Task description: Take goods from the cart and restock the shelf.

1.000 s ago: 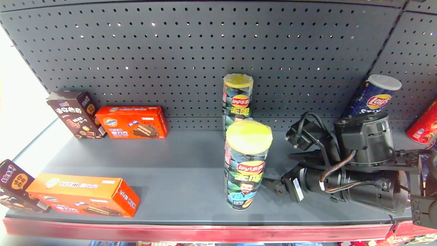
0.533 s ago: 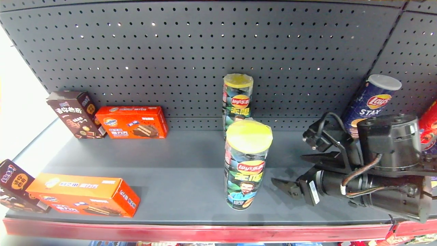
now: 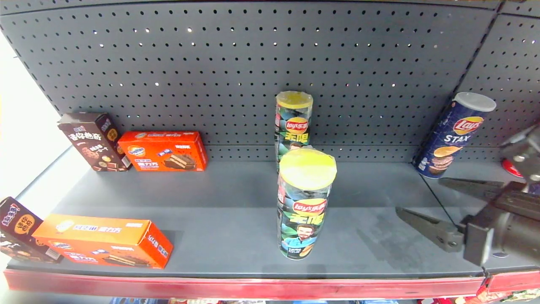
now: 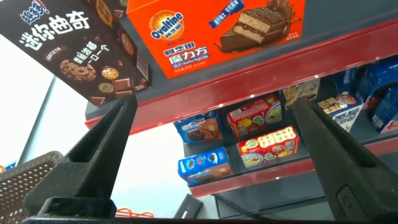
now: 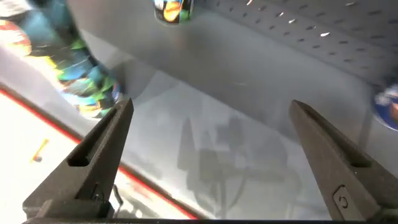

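Right gripper point(image 3: 438, 203) spread, empty, near glossy cylindrical can point(image 3: 304, 202) on matte shelf point(image 3: 211, 211). Left gripper point(image 4: 212, 106) spread near cardboard box point(image 4: 217, 31).

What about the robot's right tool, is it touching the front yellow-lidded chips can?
Apart. The head view shows bare shelf between the open right tool and the front yellow-lidded chips can.

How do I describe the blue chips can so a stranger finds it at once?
Start from the grey shelf with the pegboard wall behind. At its right end, near the pegboard, stands a chips can. It alone is dark blue with a grey lid; the two middle cans have yellow lids.
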Available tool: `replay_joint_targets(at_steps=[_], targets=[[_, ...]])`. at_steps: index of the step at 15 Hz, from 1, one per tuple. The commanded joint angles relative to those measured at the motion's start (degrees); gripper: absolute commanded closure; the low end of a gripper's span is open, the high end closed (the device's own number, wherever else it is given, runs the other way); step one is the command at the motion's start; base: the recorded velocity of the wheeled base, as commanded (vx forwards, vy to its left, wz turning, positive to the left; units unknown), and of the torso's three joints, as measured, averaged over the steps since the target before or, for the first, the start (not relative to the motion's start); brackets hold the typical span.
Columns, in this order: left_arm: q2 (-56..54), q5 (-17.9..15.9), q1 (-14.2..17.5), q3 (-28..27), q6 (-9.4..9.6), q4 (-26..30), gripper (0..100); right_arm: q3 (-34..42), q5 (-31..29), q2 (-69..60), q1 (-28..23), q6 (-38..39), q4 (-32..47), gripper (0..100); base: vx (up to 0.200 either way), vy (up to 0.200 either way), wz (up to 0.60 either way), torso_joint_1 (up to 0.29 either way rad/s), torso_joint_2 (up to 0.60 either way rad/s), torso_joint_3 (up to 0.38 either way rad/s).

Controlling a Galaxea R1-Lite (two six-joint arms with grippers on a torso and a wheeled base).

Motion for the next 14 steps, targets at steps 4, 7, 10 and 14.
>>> replay_joint_targets(at_steps=[4,7,10,14], targets=[[0.2,0.0,0.2,0.0,0.03,0.0,0,18.0,0.0,-27.4,4.7,-0.4,0.5,0,0.000,0.000,0.00,0.000,0.00,0.000],[0.3,0.0,0.2,0.0,0.03,0.0,0,32.4,0.2,-42.3,4.7,-0.5,0.8,0,0.000,0.000,0.00,0.000,0.00,0.000],[0.2,0.0,0.1,0.0,0.03,0.0,0,35.0,-0.4,-47.7,3.8,0.1,11.3,0,0.000,0.000,0.00,0.000,0.00,0.000],[1.0,0.0,0.0,-0.1,0.03,0.1,0,33.5,-3.5,-45.1,-16.7,2.6,18.5,0,0.000,0.000,0.00,0.000,0.00,0.000]])
